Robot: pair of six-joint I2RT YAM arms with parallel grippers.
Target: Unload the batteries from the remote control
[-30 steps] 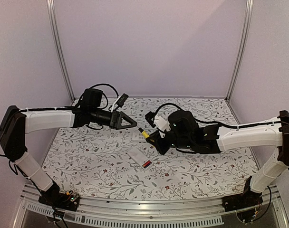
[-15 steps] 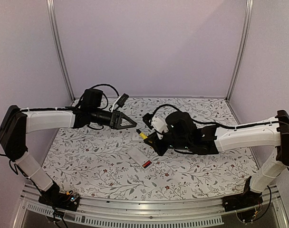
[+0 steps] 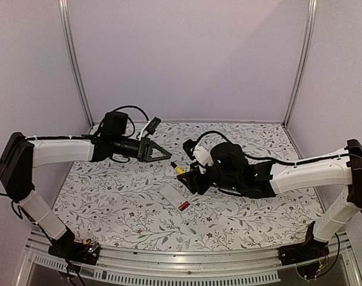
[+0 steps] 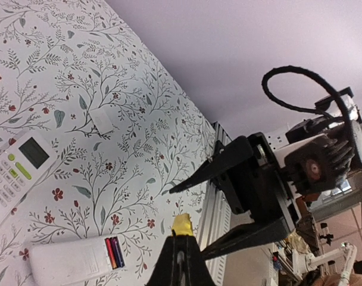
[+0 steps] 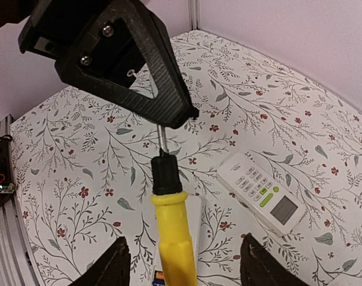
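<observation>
Batteries (image 4: 112,253), likely light, stiff and slick, sit in the open remote (image 4: 62,262) near the table's (image 3: 109,202) middle, best levered at one end; left gripper (image 5: 169,116) clenches the screwdriver (image 5: 172,220) shaft; right gripper (image 5: 181,265) gapes, released, around its handle

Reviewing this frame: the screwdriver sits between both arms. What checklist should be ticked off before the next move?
1. Left gripper shut on the screwdriver shaft: ok.
2. Right gripper open, fingers apart from the yellow handle: ok.
3. Grip firm enough to carry the tool alone: cannot tell.
4. Open remote has its compartment uncovered: ok.
5. Batteries out of it: not ok, they lie inside.
6. Second remote lies apart from the open one: ok.
</observation>
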